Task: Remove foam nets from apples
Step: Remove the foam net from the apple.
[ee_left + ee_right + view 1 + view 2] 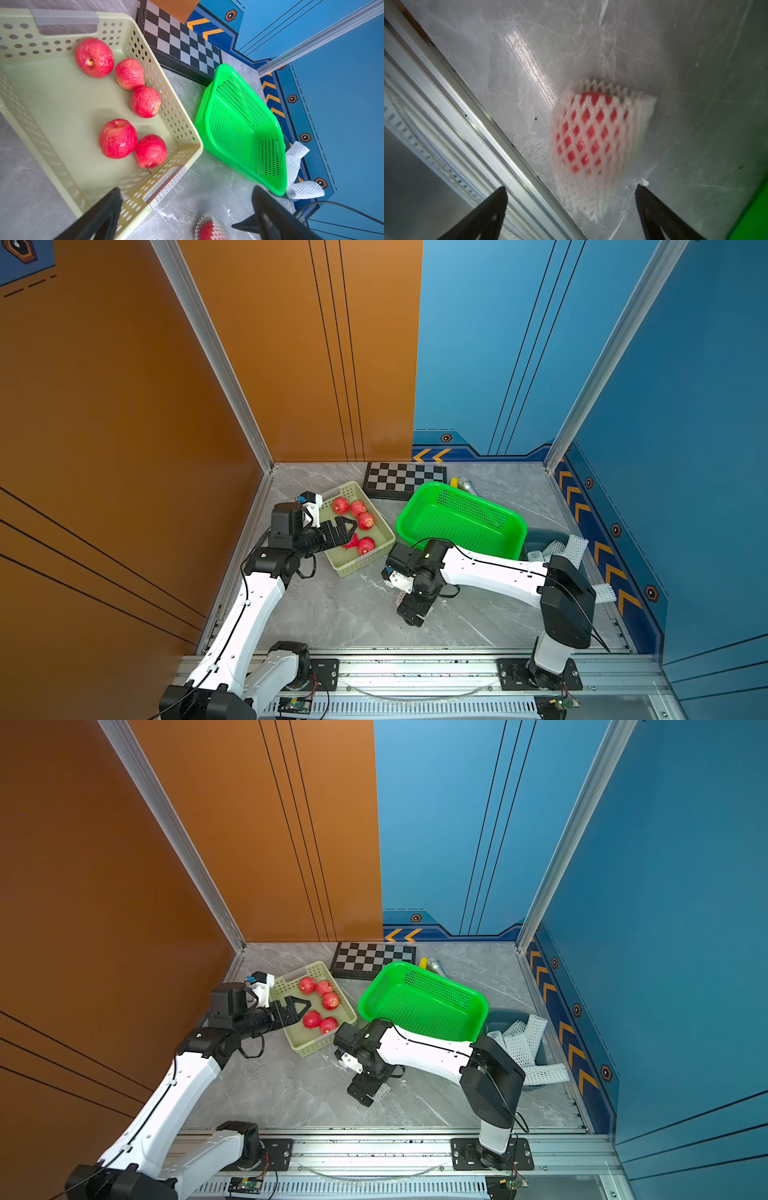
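Note:
Several bare red apples (365, 521) (118, 138) lie in a pale yellow-green perforated basket (359, 562) (52, 87). My left gripper (351, 533) (186, 190) hovers open over that basket's near side, holding nothing. One more apple (589, 133) (206, 230) lies on the grey table, still wrapped in a white foam net (591, 197) (382, 1091). Over it stands my right gripper (411, 618) (570, 187), open, with the fingertips apart from the net. Loose foam nets (575, 545) (519, 1040) (295, 158) are piled at the right.
A bright green mesh basket (459, 518) (239, 124) stands tilted between the apple basket and a dark bin (540, 537) with the loose nets. A chessboard (405, 480) and a yellow-and-silver object (465, 485) lie at the back wall. An aluminium rail (415, 668) edges the front.

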Available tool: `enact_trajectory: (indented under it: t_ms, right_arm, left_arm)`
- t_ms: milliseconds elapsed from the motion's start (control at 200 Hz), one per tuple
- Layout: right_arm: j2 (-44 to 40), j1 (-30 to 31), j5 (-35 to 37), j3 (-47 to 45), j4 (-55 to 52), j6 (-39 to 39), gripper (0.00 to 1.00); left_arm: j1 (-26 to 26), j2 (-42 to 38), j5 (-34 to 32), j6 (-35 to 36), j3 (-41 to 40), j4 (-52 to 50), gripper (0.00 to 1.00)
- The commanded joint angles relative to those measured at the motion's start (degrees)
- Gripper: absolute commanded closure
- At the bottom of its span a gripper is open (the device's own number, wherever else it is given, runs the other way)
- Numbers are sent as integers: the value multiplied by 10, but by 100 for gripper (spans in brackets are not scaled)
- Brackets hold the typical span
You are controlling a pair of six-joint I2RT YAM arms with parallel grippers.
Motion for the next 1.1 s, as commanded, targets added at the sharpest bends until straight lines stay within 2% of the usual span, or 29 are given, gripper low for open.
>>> enact_trajectory:
  t_ms: [0, 90, 215, 260, 335, 456, 796, 1097]
  right_arm:
    - [27, 5, 31, 7, 39, 33, 5]
    - [37, 7, 50, -6, 69, 51, 9]
    - [26, 14, 79, -40, 118, 76, 30]
    - [21, 16, 81, -51, 129, 82, 32]
    - [13, 24, 78, -70, 142, 84, 27]
    - [-2, 35, 83, -101, 156, 84, 0]
    - [-49, 30, 110, -174, 202, 102, 0]
    - [-66, 27, 109, -204, 230, 100, 21]
  left_arm:
    - [7, -6, 16, 0, -3, 16, 2]
    - [8, -4, 17, 0, -4, 16, 2]
    - [12, -1, 20, 0, -1, 16, 2]
    - [13, 2, 24, -1, 1, 16, 2]
    - [15, 6, 26, -2, 2, 16, 2]
    - [15, 4, 28, -5, -1, 20, 2]
    - [15, 6, 30, -9, -3, 21, 2]
    - [14, 8, 35, -10, 1, 21, 2]
